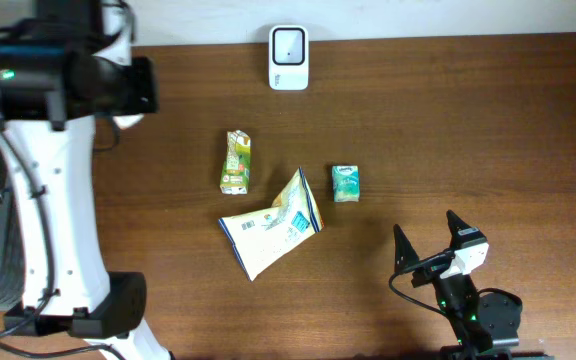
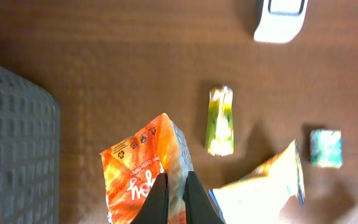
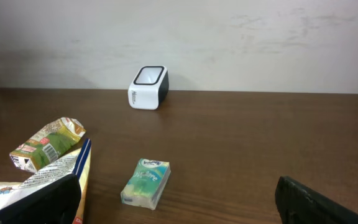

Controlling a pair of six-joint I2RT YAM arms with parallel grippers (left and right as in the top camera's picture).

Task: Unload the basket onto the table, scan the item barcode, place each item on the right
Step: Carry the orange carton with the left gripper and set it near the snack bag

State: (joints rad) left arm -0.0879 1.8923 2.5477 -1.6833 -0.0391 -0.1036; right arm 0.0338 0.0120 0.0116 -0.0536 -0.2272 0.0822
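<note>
The left gripper [image 2: 175,186] is clamped on one edge of the orange snack packet [image 2: 132,168], probably light, crinkly, slippery foil, so a seam grip suits it. The right gripper [image 1: 425,225] gapes empty (near the desk's [image 1: 488,120] front edge).

Brown table [image 1: 468,120]: scanner [image 1: 289,57], carton [image 1: 236,162], bag [image 1: 273,225], packet [image 1: 345,183].

Left gripper [image 2: 176,182] clamped, right gripper [image 1: 425,225] wide.

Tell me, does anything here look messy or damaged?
Nothing is spilled. The white-and-yellow bag lies crumpled and slanted in the middle, and the green packet beside it looks creased at its top. An orange packet, pinched in the left gripper, hangs above the table rather than lying with the rest.
</note>
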